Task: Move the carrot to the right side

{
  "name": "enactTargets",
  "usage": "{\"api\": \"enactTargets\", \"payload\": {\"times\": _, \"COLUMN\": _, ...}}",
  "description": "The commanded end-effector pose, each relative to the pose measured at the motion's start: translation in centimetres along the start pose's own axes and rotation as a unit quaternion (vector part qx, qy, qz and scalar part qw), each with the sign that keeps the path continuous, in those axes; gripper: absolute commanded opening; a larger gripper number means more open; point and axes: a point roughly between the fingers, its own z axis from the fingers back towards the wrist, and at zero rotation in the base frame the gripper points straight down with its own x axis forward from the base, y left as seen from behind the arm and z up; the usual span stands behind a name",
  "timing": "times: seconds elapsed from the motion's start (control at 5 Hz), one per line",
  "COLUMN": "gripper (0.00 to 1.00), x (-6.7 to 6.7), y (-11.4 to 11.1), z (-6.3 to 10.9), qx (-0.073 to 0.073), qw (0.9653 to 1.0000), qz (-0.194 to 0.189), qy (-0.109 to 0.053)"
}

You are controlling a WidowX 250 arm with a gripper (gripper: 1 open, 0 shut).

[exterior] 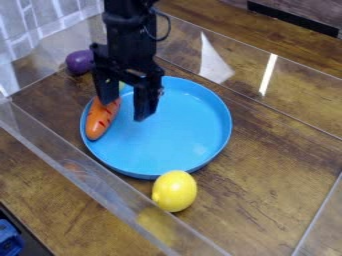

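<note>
The carrot is orange and lies on the left edge of a blue plate. A bit of its green top shows from here. My black gripper hangs pointing down just right of and slightly above the carrot. Its jaws are open and empty. The left finger stands close beside the carrot's upper end, and I cannot tell whether they touch. The right finger is over the plate's inside.
A yellow lemon sits on the wooden table in front of the plate. A purple eggplant lies behind the plate at the left, partly hidden by the arm. Clear plastic walls fence the work area.
</note>
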Motion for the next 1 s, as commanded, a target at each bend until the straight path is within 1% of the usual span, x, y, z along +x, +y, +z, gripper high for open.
{"api": "enactTargets", "payload": {"times": 0.0, "gripper": 1.00, "x": 0.4, "y": 1.5, "z": 2.6, "qx": 0.014, "qw": 0.9984, "qz": 0.031, "qy": -0.044}}
{"api": "enactTargets", "payload": {"times": 0.2, "gripper": 1.00, "x": -0.1, "y": 2.2, "z": 2.5, "qx": 0.021, "qw": 0.9976, "qz": 0.050, "qy": -0.044}}
{"api": "enactTargets", "payload": {"times": 0.4, "gripper": 1.00, "x": 0.8, "y": 2.1, "z": 1.5, "qx": 0.024, "qw": 0.9975, "qz": 0.052, "qy": -0.041}}
{"api": "enactTargets", "payload": {"times": 0.6, "gripper": 1.00, "x": 1.8, "y": 2.0, "z": 0.2, "qx": 0.024, "qw": 0.9973, "qz": 0.058, "qy": -0.039}}
{"api": "enactTargets", "payload": {"times": 0.8, "gripper": 1.00, "x": 1.7, "y": 2.4, "z": 0.1, "qx": 0.022, "qw": 0.9983, "qz": 0.042, "qy": -0.034}}
